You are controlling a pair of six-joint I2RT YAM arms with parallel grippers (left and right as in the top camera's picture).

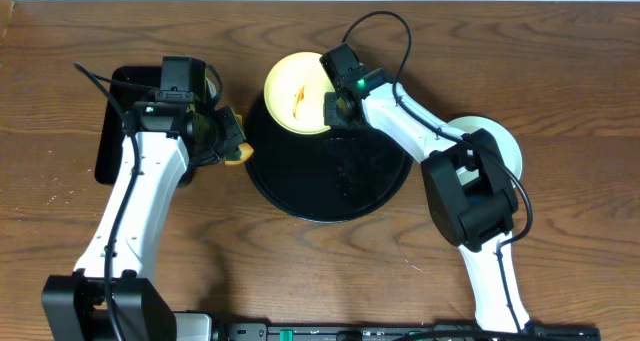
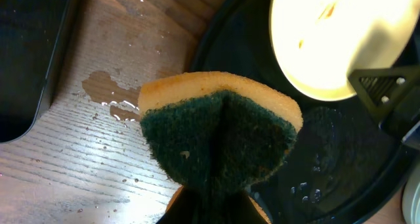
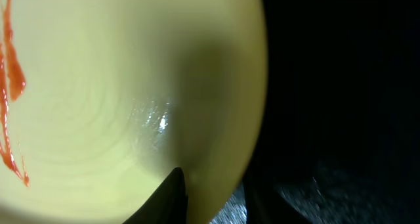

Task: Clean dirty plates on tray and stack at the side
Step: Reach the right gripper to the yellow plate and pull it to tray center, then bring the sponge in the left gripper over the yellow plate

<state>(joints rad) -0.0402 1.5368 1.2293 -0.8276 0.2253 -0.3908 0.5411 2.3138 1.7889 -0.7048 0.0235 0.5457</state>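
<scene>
left claw [image 2: 213, 201] clamps sponge [image 2: 223, 119] | right claw [image 1: 338, 103] at yellow plate [image 1: 295, 91] rim, grip unclear

Yellow plate riding the tray's far rim!
We see the pale yellow plate [image 1: 292, 93], orange-streaked, overlapping the wet round black tray [image 1: 330, 181]; another pale plate [image 1: 508, 146] sits on the tabletop alongside.

Right wrist view: the blurred pale yellow plate [image 3: 118, 86] runs off the left, top and bottom edges; both tips of the right fingers [image 3: 174, 194] show, grip unclear. Overhead, the right arm [image 1: 465, 196] covers part of the pale stack [image 1: 508, 146] at right.
</scene>
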